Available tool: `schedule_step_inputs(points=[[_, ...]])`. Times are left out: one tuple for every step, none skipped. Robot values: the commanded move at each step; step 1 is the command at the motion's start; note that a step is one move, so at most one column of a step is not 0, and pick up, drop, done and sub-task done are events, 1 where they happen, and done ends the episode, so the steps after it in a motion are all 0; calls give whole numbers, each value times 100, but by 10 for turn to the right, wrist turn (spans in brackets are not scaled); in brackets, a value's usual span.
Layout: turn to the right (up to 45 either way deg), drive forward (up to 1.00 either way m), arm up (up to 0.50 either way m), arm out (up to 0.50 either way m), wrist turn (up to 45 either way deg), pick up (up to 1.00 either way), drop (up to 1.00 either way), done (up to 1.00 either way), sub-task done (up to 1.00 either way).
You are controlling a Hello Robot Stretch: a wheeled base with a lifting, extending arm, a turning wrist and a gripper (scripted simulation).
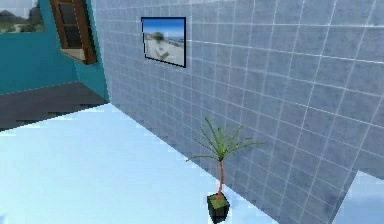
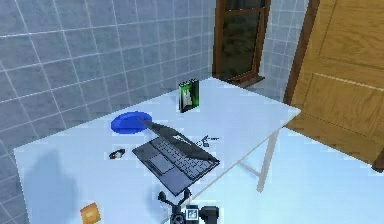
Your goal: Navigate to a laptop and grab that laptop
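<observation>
A dark laptop (image 2: 176, 160) lies with its lid up on the white table (image 2: 250, 115), near the table's front edge in the arm side view. At that view's bottom edge the gripper (image 2: 172, 204) pokes up beside the white marker squares (image 2: 188, 215), just below the laptop's near corner. The tabletop and laptop lie right behind its far end, so I cannot tell whether it holds anything.
On the table sit a blue plate (image 2: 130, 122), a green box (image 2: 188, 96), a small dark item (image 2: 117, 153) and an orange item (image 2: 90, 212). A wooden door (image 2: 345, 70) stands at the right. In the forward view: a potted plant (image 1: 220, 195), a tiled wall and a framed picture (image 1: 163, 41).
</observation>
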Motion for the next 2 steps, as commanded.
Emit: schedule_step_inputs(points=[[0,0,10,0,0,0,0,0,0],[0,0,0,0,0,0,0,100,0]])
